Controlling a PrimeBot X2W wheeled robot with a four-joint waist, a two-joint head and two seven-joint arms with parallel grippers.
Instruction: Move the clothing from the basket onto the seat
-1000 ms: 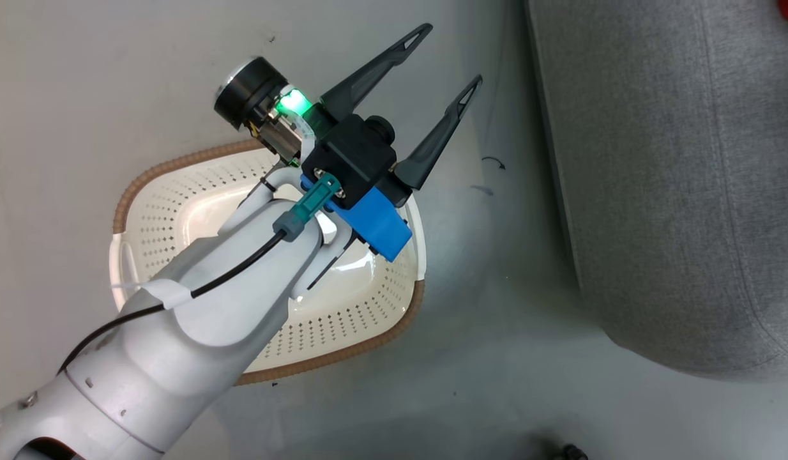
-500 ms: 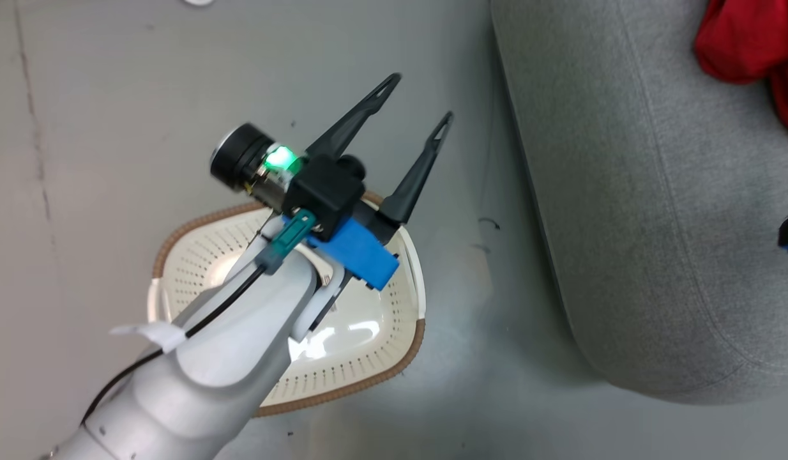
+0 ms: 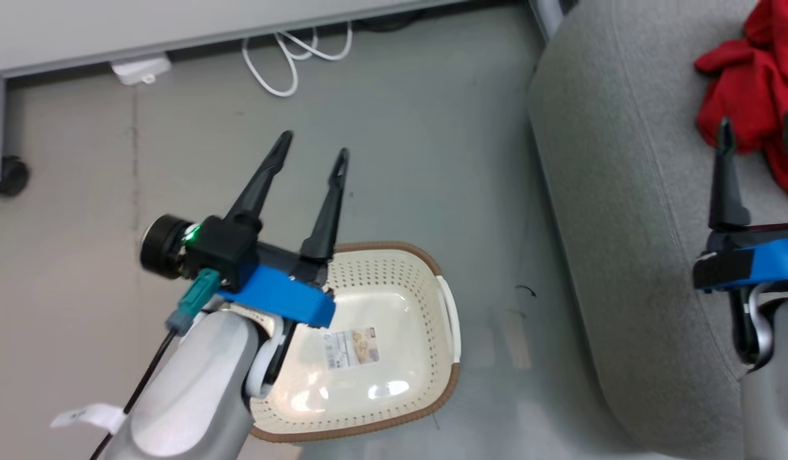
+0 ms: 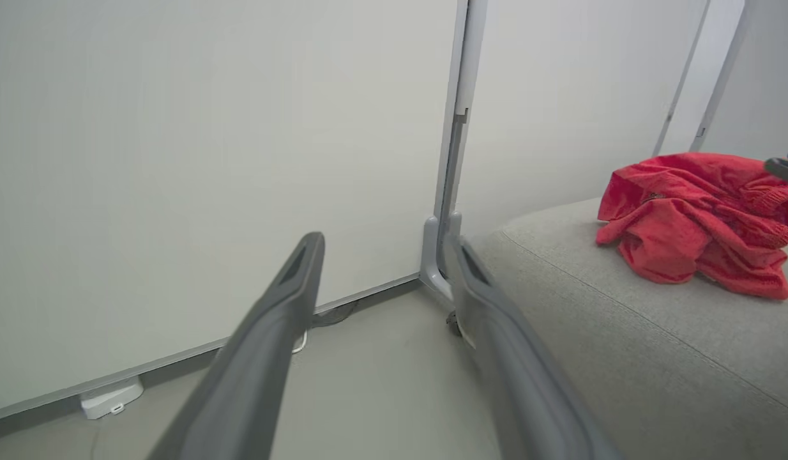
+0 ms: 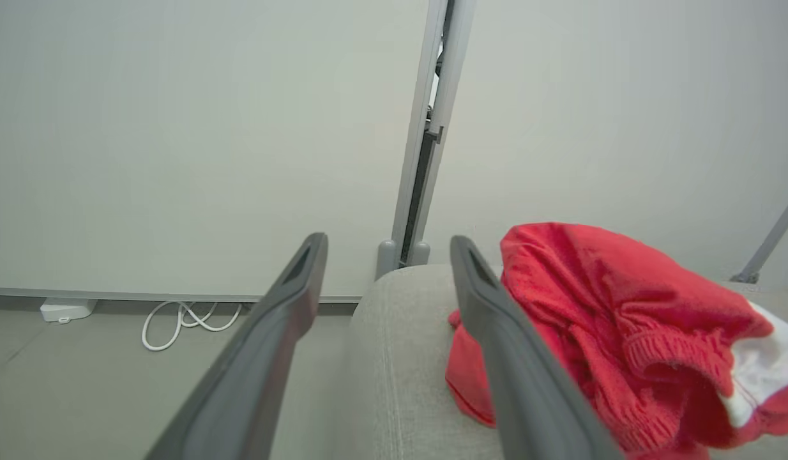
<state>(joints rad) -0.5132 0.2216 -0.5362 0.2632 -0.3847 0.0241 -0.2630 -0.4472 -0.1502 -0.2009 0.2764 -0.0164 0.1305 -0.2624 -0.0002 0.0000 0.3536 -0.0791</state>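
Risks first:
- The right claw [image 3: 758, 121] is spread wide and holds nothing, but its fingertips sit right at the clothing [image 3: 748, 76]. In the right wrist view one finger overlaps the red heap [image 5: 598, 319], and we can't tell whether it touches. If a tip has caught the thick knit, we reckon pulling the arm back could drag the heap toward the edge of the seat [image 3: 611, 191].
- The heap is loose and bunched, not spread flat. It lies well in from the seat's rounded edge, so a slide-off looks unlikely unless it gets snagged.
- The left claw [image 3: 314, 145] is also spread wide and empty, by the left side of the basket [image 3: 394, 250] with its fingertips out over bare floor. A careless drop of that arm could knock or tip the light basket.
- A loose white cable [image 3: 292, 61] lies on the floor [image 3: 432, 128] by the wall, which is a hazard for the wheels if we roll forward.

Containers:
- No garment shows in the basket, just the label sticker [image 3: 350, 348] on its bottom. The left forearm [image 3: 196, 383] hides one corner, so we can't vouch for that part.
- The seat carries the red heap. Smooth fabric and white-trimmed knit both show in it, so it looks like both pieces. We judge the transfer done.
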